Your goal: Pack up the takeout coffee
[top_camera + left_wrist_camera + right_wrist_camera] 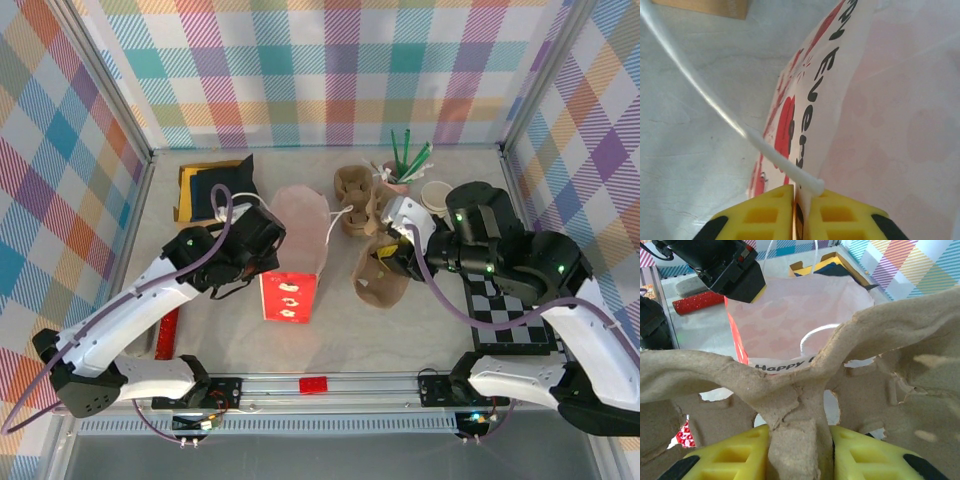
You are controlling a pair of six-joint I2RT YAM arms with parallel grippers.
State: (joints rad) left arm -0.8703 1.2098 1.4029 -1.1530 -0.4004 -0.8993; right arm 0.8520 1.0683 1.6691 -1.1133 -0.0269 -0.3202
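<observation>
Packing looks early: the left gripper (796, 212) pinches the paper bag (298, 235) by its rim, the right gripper (800, 460) clamps the cup carrier (790, 390) at the bag's 3 o'clock, not yet inside, and the takeout coffee sits at the back right of the table.

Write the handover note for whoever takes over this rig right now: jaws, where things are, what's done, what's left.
Left gripper: jaws shut on the rim of the paper bag, holding its mouth open.
Right gripper: jaws shut on the central ridge of the cardboard cup carrier, just beside the bag.
Done: bag opened, carrier gripped.
Left: carrier is not yet in the bag; probably ease it in next, then release.
</observation>
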